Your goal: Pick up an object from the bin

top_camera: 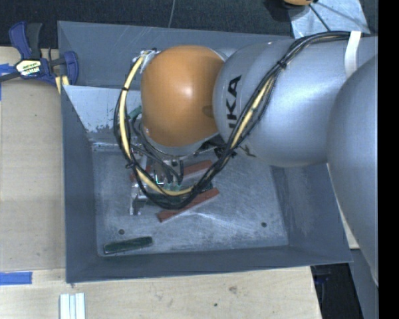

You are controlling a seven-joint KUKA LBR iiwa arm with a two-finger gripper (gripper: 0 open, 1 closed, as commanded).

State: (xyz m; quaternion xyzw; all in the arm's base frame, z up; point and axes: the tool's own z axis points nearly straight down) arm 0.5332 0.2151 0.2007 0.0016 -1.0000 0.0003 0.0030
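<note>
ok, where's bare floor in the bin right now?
Bare: the bin floor right of the reddish-brown strips, up to the right wall, and the front strip right of the dark green stick. Crowded: centre-left, under the end effector.

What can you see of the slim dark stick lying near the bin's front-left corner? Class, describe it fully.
The dark stick is long, slim and greenish-black, its material unclear. It lies flat on the floor of the bin by the near-left corner, almost parallel to the near wall, right end slightly further in. It touches only the floor, well apart from the reddish-brown strips nearer the middle.
</note>
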